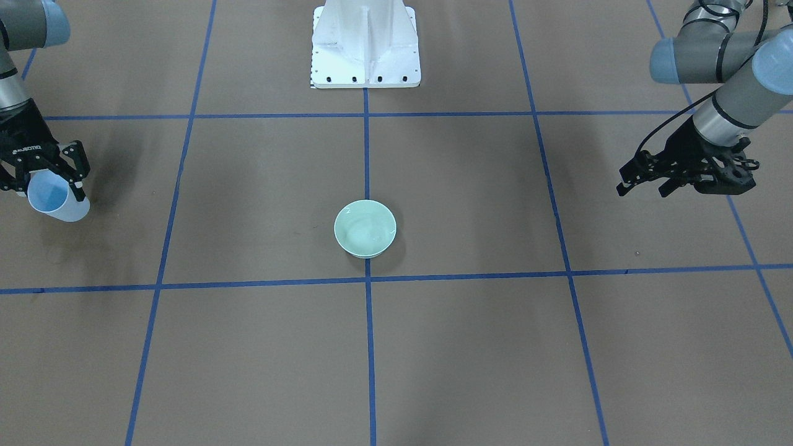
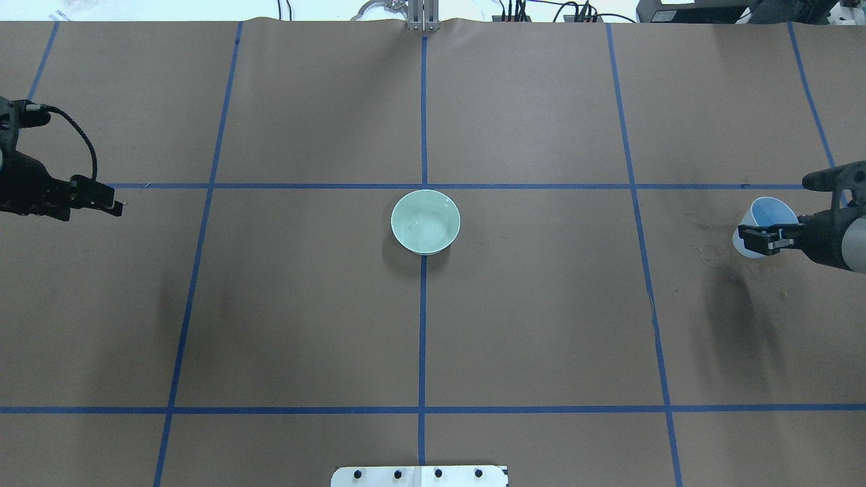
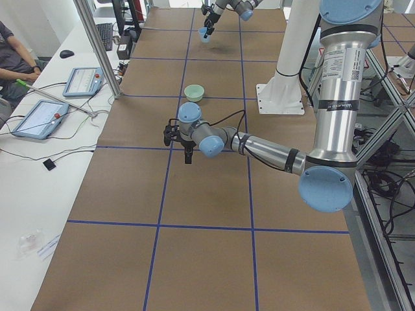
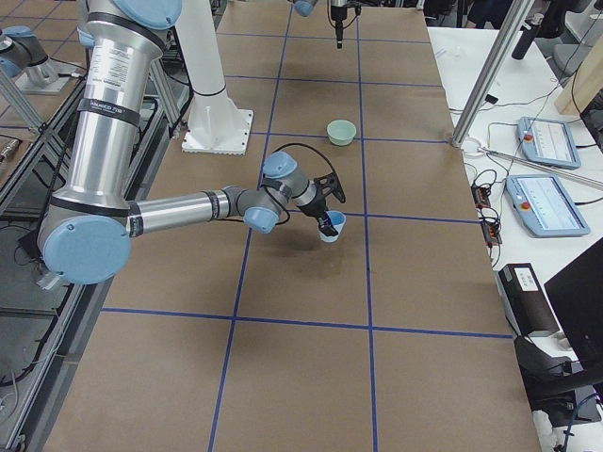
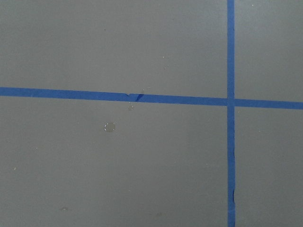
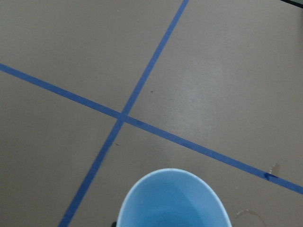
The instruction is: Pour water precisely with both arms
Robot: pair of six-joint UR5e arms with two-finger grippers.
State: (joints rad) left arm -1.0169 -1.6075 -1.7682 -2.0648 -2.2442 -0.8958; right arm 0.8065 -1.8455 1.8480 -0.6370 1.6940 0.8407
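Note:
A pale green bowl [image 1: 365, 228] stands at the table's middle and also shows in the overhead view [image 2: 425, 222]. Faint ripples and glints inside it look like water [image 1: 376, 235]. My right gripper [image 1: 46, 189] is shut on a light blue cup [image 1: 59, 199] and holds it slightly tilted, far to the bowl's side. The right wrist view shows the cup's rim [image 6: 173, 198]; I cannot tell whether it holds water. My left gripper [image 1: 641, 189] is open and empty, above the table at the opposite side [image 2: 115, 201].
The white pedestal base [image 1: 365, 46] stands behind the bowl. Blue tape lines [image 2: 423, 304] grid the brown table. A small droplet [image 5: 110, 126] lies on the paper under my left gripper. A side table with tablets [image 3: 39, 116] lies beyond the table's edge.

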